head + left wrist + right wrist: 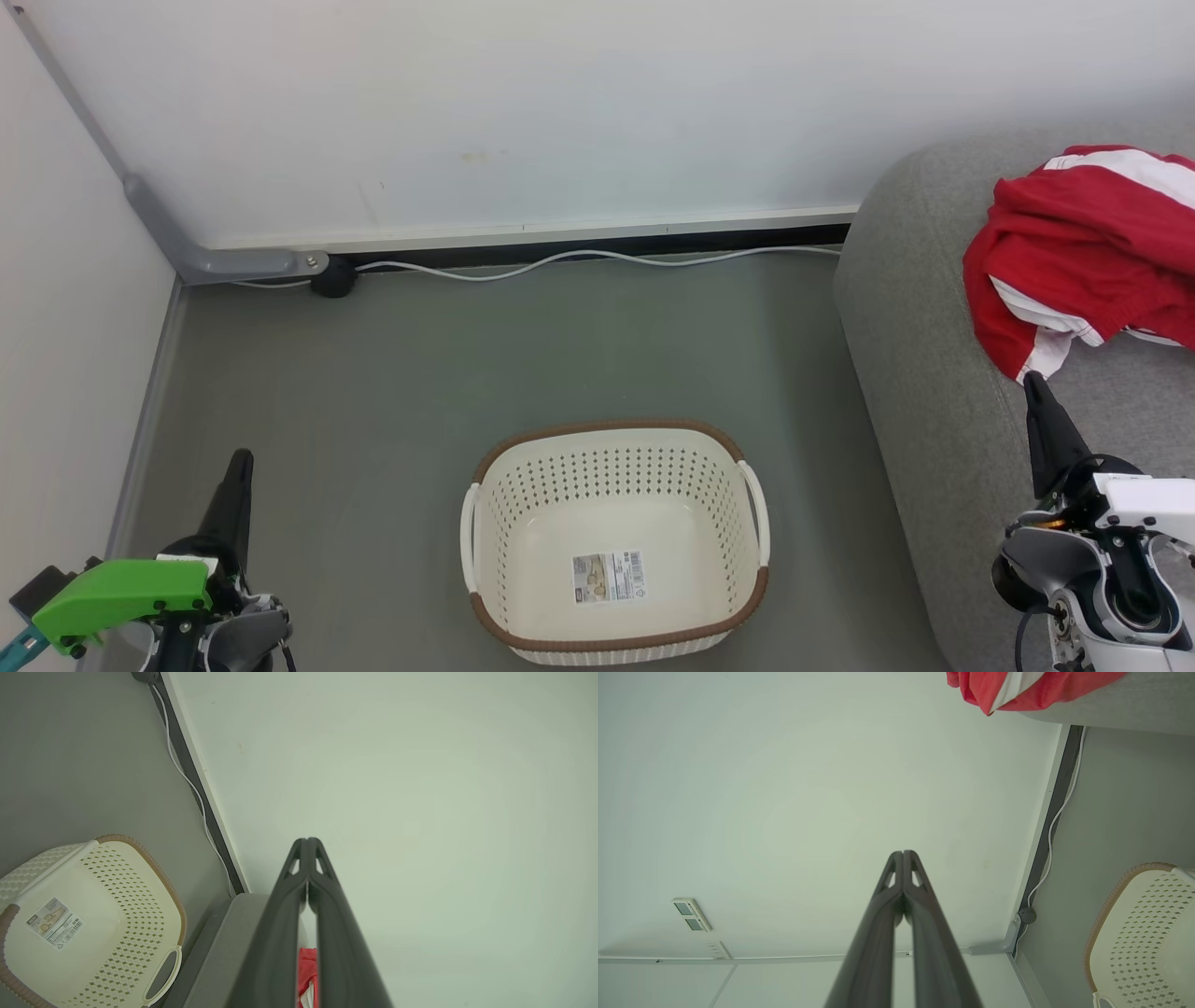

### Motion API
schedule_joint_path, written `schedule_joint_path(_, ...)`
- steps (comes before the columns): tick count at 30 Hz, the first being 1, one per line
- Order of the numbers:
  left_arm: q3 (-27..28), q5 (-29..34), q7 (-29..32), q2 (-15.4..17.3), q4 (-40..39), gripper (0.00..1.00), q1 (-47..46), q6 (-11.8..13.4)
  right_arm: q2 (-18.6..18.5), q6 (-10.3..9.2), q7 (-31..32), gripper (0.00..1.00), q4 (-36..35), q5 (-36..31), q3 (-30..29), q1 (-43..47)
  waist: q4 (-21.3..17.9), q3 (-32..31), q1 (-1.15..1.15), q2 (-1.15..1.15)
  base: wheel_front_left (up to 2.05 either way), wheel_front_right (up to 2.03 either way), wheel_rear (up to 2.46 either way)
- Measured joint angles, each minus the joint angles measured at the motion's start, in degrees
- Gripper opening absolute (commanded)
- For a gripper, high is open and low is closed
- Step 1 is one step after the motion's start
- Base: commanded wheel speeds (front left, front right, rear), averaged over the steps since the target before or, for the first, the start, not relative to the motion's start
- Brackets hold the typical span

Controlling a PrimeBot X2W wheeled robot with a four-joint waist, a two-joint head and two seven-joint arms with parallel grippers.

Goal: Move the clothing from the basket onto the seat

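Note:
The red clothing point(1088, 252) with white stripes lies bunched on the grey seat point(920, 308) at the right; a corner of it hangs over the seat's edge in the right wrist view point(1017, 690), and a sliver shows between the left fingers point(307, 970). The cream basket point(613, 541) with its brown rim stands on the floor at the bottom centre, holding nothing but a paper sticker point(608, 576). My left gripper point(240, 459) is shut at the lower left, holding nothing. My right gripper point(1033, 381) is shut and holds nothing, its tip just below the clothing.
A white cable point(579, 259) runs along the base of the back wall to a dark plug point(333, 277). A grey conduit point(140, 201) runs down the left corner. Bare grey floor point(392, 373) lies around the basket. The wall carries a small switch plate point(691, 914).

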Motion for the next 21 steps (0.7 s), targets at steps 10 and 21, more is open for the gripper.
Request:
schedule_joint_path(10,0.01,0.0,0.0,0.0,-0.02,0.0,0.0,0.0,0.0,0.02,0.0,0.0,-0.01,0.0,0.0,0.0,0.0,0.0,0.0,0.0,0.0,0.0,0.0)
schedule_joint_path(21,0.01,0.0,0.0,0.0,-0.03,0.0,0.0,0.0,0.0,0.02,0.0,0.0,-0.01,0.01,0.0,0.0,0.0,0.0,0.0,0.0,0.0,0.0,0.0)
